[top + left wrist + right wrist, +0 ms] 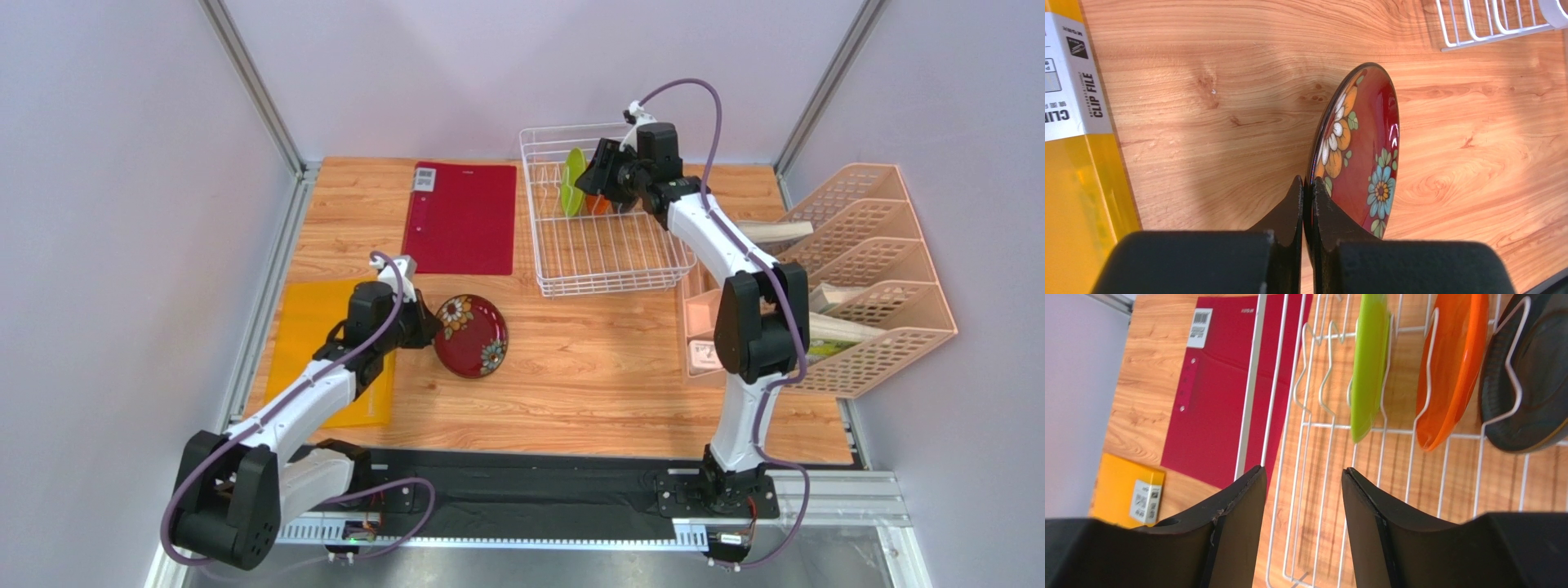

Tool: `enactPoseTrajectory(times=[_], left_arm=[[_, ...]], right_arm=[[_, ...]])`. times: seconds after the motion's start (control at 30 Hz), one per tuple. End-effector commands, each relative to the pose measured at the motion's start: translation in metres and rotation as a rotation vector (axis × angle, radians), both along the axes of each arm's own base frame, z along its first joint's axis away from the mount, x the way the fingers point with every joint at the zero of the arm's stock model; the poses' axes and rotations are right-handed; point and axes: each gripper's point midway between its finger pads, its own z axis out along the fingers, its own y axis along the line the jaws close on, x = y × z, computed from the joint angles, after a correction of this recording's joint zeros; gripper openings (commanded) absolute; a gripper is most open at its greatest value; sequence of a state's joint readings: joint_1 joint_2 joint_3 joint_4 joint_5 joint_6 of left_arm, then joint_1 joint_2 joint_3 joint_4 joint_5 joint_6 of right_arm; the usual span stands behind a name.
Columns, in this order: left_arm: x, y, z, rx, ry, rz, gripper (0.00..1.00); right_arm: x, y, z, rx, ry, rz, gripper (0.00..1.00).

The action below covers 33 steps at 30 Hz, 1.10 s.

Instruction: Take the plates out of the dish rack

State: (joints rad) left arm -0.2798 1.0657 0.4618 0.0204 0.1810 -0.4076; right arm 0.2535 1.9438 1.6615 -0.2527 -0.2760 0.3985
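Gripping the red flowered plate [471, 335] by the rim, the left gripper [426, 328] holds it at the table [589, 368], likely to release. Its wrist view shows jaws clamped. The right gripper [1303, 478], in its view, gapes toward the dish rack [1250, 386], where lime plate [1368, 361], orange plate [1447, 367] and dark plate [1536, 392] stand upright.

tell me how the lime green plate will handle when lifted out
Probably stiff: the lime green plate stands on edge in the dish rack without sagging. Its glossy face looks slippery; set down on its rim, it may roll.
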Motion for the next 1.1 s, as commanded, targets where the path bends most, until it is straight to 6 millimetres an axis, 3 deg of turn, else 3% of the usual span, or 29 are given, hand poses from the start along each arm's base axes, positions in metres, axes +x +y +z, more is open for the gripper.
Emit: enactPoseTrajectory(times=[0.0, 0.2, 0.23, 0.27, 0.33, 0.53, 0.57, 0.8, 1.07], left_arm=[[0.014, -0.001, 0.006, -0.019, -0.063, 0.023, 0.00], [0.012, 0.002, -0.009, -0.009, -0.037, 0.043, 0.00], [0.012, 0.003, -0.012, -0.007, -0.027, 0.045, 0.00], [0.012, 0.004, -0.015, 0.000, -0.017, 0.054, 0.00], [0.011, 0.005, -0.019, 0.004, -0.004, 0.056, 0.00], [0.007, 0.011, -0.032, 0.023, 0.041, 0.092, 0.00], [0.007, 0.012, -0.033, 0.024, 0.044, 0.103, 0.00], [0.004, 0.023, -0.040, 0.051, 0.092, 0.173, 0.26], [0.001, 0.026, -0.048, 0.073, 0.145, 0.187, 0.30]], right_arm=[[0.025, -0.011, 0.001, -0.116, -0.030, -0.046, 0.53], [0.054, -0.018, -0.008, -0.217, -0.020, -0.096, 0.53], [0.058, -0.016, -0.018, -0.236, -0.012, -0.097, 0.53], [0.064, -0.017, -0.012, -0.254, -0.034, -0.107, 0.53], [0.069, -0.015, -0.024, -0.270, -0.017, -0.107, 0.53], [0.081, -0.001, -0.034, -0.311, -0.037, -0.085, 0.53], [0.084, -0.006, -0.035, -0.338, -0.042, -0.113, 0.53], [0.090, 0.000, -0.049, -0.417, -0.049, -0.129, 0.53], [0.094, 0.000, -0.056, -0.493, -0.066, -0.167, 0.52]])
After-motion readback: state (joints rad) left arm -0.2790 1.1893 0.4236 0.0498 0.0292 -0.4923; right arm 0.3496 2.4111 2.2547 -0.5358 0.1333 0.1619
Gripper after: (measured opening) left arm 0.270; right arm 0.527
